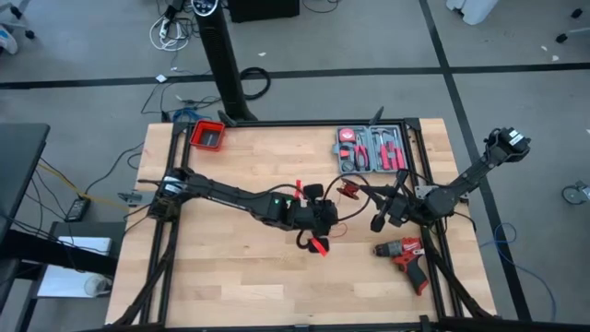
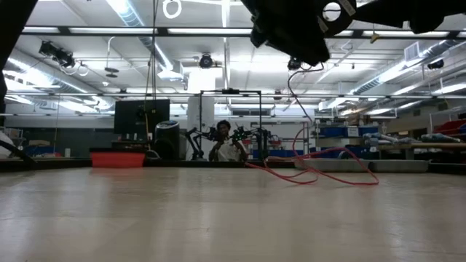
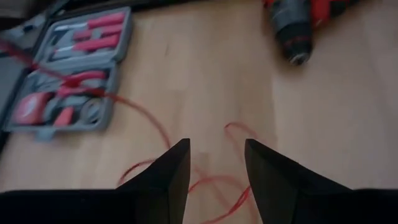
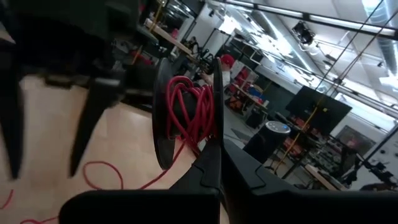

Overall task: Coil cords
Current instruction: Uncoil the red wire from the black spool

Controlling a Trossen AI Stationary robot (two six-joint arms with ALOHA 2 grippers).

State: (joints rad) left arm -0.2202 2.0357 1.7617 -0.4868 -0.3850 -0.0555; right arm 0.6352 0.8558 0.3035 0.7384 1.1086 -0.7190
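In the low view, both arms are cut off by the top edge of the frame, so only dark shapes show there. The person (image 2: 223, 143) in the middle of that frame, behind the worktop (image 2: 218, 211), is too small to tell more. In the left wrist view, the drill (image 3: 298, 25) at the upper right and the tool case (image 3: 65, 74) at the upper left are blurred and partly cut off. The red cord (image 3: 211, 180) there is blurred, and the left pincer (image 3: 216, 168) hides part of it.
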